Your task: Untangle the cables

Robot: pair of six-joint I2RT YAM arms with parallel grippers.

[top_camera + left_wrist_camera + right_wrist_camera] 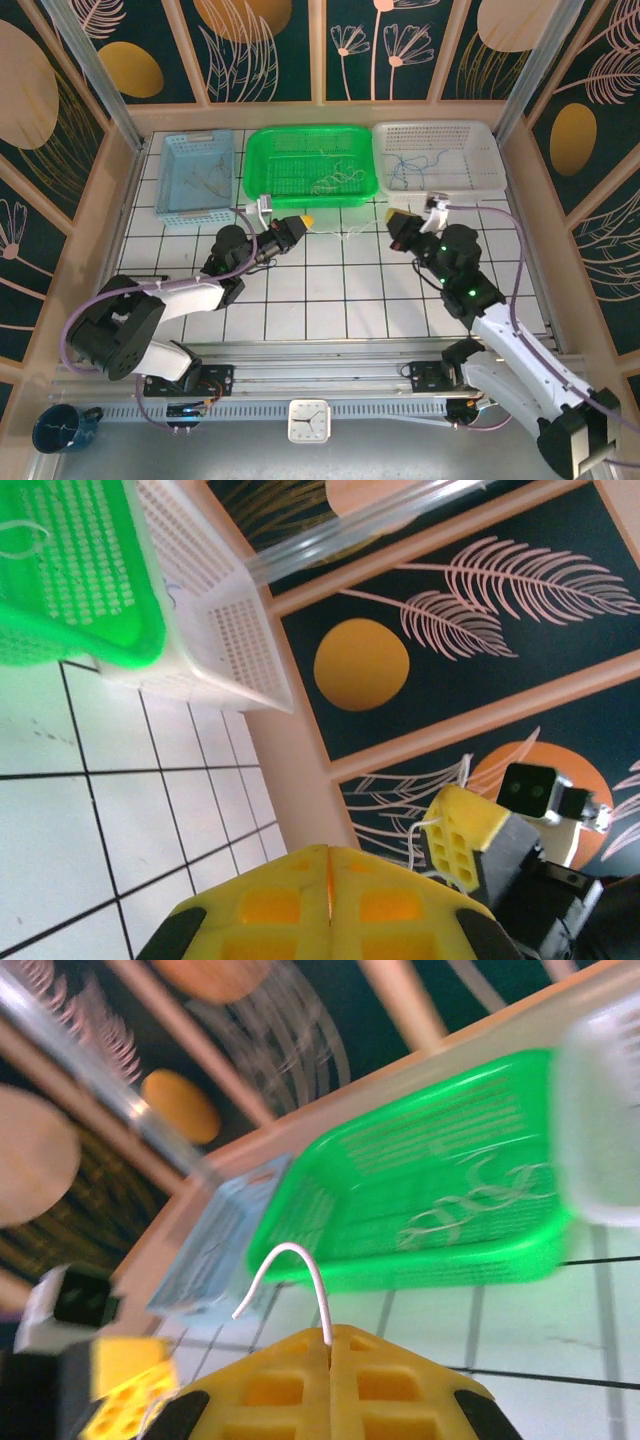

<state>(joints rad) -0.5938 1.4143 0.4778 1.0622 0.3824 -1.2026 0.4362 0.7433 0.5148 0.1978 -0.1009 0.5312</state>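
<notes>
White-tiled counter [330, 300] is overhung by the left gripper [308, 219] and right gripper [392, 214], both jaws pressed together on a whitish wire [346, 235] strung between them, where any knot may be tightened, or grip lost, if pulled hard.

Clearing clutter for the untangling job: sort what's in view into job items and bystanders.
Job: thin whitish wire pinched in right end effector; pale wires in green plastic basket; blue wire in white plastic basket.
Bystanders: square white clock; dark blue mug.
</notes>
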